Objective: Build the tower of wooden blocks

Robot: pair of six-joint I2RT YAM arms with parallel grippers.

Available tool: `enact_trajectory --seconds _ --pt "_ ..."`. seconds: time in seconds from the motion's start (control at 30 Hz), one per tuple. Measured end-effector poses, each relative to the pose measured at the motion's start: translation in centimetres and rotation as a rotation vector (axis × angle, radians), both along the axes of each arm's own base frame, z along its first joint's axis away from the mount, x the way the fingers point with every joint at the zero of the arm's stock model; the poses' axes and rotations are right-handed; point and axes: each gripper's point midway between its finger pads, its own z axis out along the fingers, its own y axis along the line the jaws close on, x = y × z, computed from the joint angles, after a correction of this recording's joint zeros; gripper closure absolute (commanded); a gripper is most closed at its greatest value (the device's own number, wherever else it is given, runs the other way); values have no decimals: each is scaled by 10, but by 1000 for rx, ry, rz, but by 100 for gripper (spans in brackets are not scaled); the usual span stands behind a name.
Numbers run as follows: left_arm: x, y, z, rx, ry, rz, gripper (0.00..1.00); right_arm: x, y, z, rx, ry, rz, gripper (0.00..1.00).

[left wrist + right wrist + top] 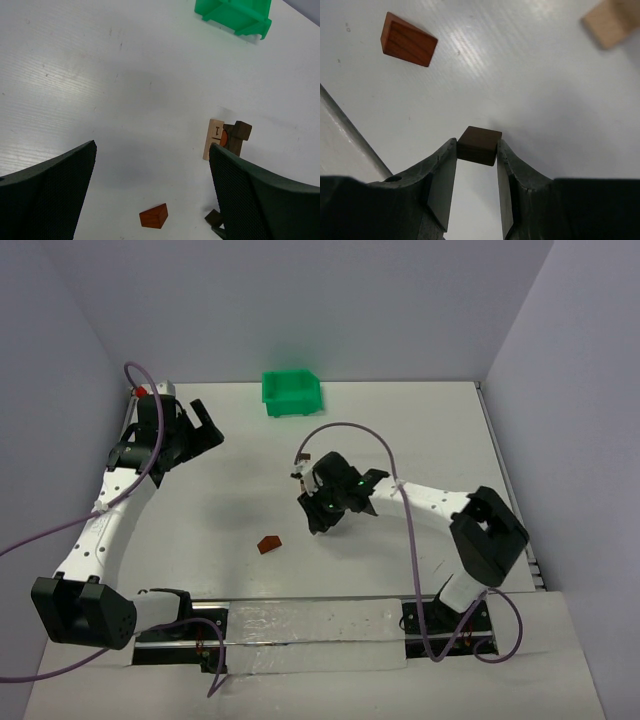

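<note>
The wood block tower (pixel 226 140) is a small cluster: a light tan bar (pixel 214 139) standing against dark brown pieces (pixel 238 134), with an orange-brown spot between them. My right gripper (pixel 476 149) is shut on a dark brown cube (pixel 480 144), low at the table just in front of the tower; the cube also shows in the left wrist view (pixel 214 218). A reddish-brown wedge block (pixel 268 544) lies loose on the table, to the left of the right gripper (pixel 318 520). My left gripper (pixel 208 430) is open and empty, high at the far left.
A green plastic bin (pixel 291 392) stands at the back centre of the table. Grey walls close the back and both sides. A metal rail (pixel 300 625) runs along the near edge between the arm bases.
</note>
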Motion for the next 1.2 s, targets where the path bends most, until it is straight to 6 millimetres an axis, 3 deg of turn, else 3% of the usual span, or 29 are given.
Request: enact_trajectory --seconds 0.17,0.3,0.53,0.63,0.77,0.97,1.07,1.2 --pt "0 0 -1 1 0 0 1 25 -23 40 92 -167 -16 100" --pt "0 1 -2 5 -1 4 1 35 -52 57 126 -284 -39 100" --pt "1 4 -4 15 -3 14 1 130 -129 60 67 -461 -343 100" --pt "1 4 -3 17 -6 18 1 162 -152 46 18 -498 -445 100" --pt "3 6 -3 24 -12 25 1 195 -155 27 -45 -488 -491 100" --pt "4 9 -2 42 -19 28 1 261 -144 37 -95 -507 -539 100" --pt "4 10 -1 50 -23 27 1 268 -147 24 -144 -474 -547 100" --pt "5 11 -1 56 -28 30 1 255 -155 -4 -233 -383 -518 100"
